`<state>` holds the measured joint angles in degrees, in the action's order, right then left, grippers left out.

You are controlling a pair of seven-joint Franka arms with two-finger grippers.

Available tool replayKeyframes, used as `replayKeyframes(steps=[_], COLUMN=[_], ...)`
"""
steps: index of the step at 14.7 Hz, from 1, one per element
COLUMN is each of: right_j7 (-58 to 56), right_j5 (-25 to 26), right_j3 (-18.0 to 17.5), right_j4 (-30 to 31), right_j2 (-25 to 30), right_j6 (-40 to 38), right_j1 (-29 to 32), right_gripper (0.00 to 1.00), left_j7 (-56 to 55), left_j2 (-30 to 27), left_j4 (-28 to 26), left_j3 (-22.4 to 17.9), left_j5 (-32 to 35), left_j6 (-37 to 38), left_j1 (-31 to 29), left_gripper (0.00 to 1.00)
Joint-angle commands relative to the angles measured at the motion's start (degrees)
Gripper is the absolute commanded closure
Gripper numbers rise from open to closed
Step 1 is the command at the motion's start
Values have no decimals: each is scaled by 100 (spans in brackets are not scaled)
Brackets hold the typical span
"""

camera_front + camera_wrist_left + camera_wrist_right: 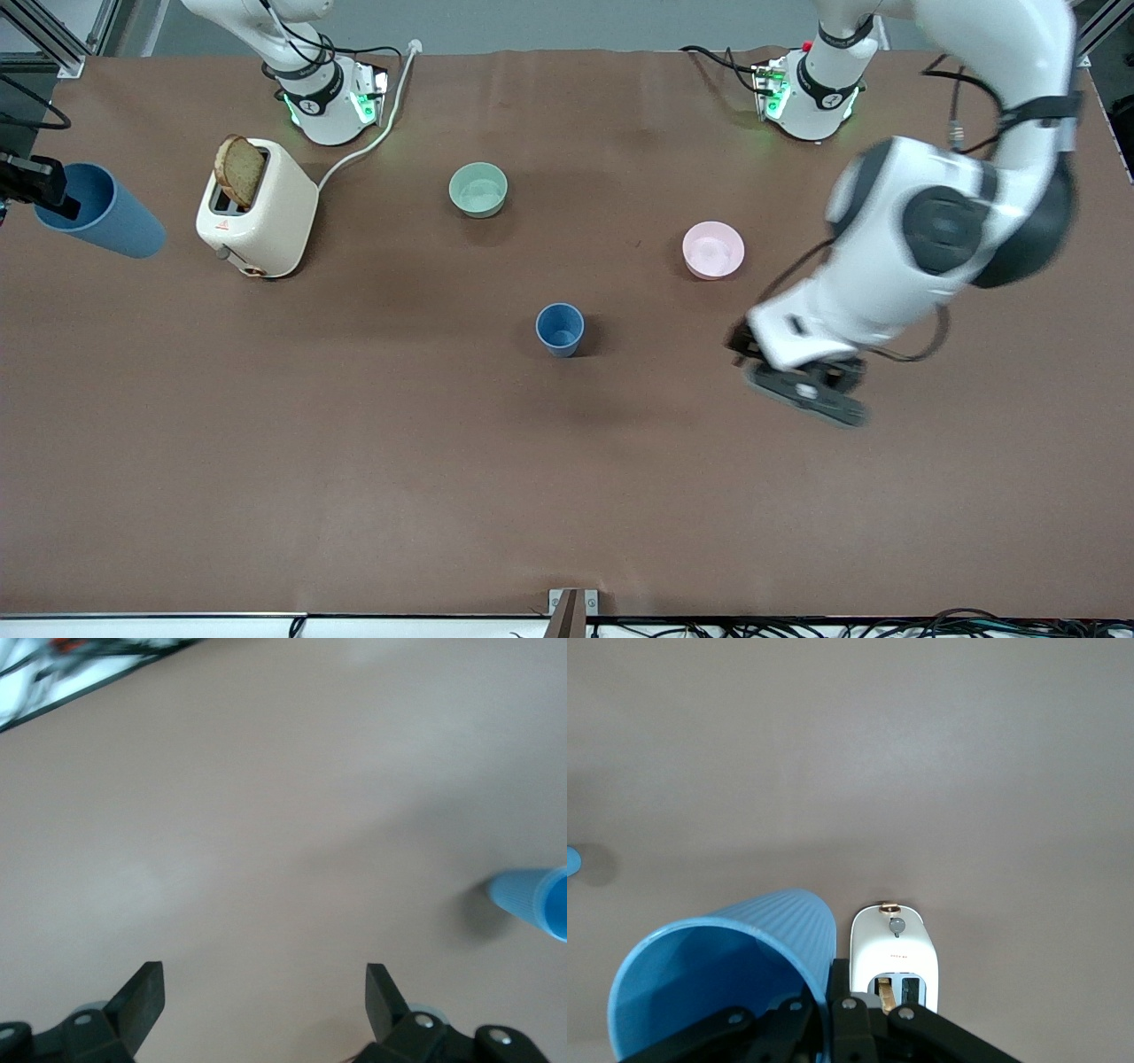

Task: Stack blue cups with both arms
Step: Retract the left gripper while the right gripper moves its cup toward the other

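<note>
Right gripper [40, 190] grips one cup [102, 213] by its rim, aloft at the right arm's table end. Left gripper [264, 992], jaws wide, moves high above the table, away from the standing cup [560, 329]. Keep cups coaxial when nesting.

Front view: a high camera looks down across the whole brown table [354, 461] toward both arm bases along its top edge. Left wrist view: a camera high above bare tabletop, looking past the left gripper [266, 1001] — its fingers spread wide — with the standing blue cup [532, 904] at one edge. Right wrist view: looks down past a held blue cup [726, 974] onto the toaster [893, 966]; the front view shares both cups and toaster.
</note>
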<state>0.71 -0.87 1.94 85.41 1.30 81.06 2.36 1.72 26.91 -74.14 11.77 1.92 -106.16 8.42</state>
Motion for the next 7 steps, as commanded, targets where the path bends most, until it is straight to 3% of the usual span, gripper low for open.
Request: replayKeyframes(steps=[1, 3, 7], right_j7=[87, 340, 1463], right_j5=[-89, -378, -537], right_j3=[26, 34, 34], right_j4=[-60, -7, 142], right_j2=[19, -7, -287], right_j6=[-82, 6, 629], right_j1=[-165, -271, -1068], right_gripper=[99, 100, 100], left_j7=[-216, -390, -550], left_j2=[-239, -388, -722], left_j4=[-162, -171, -180], left_j3=[54, -103, -1157], left_j5=[-394, -386, -403], left_j6=[174, 323, 893], left_j1=[-630, -763, -588], left_gripper=[0, 0, 0])
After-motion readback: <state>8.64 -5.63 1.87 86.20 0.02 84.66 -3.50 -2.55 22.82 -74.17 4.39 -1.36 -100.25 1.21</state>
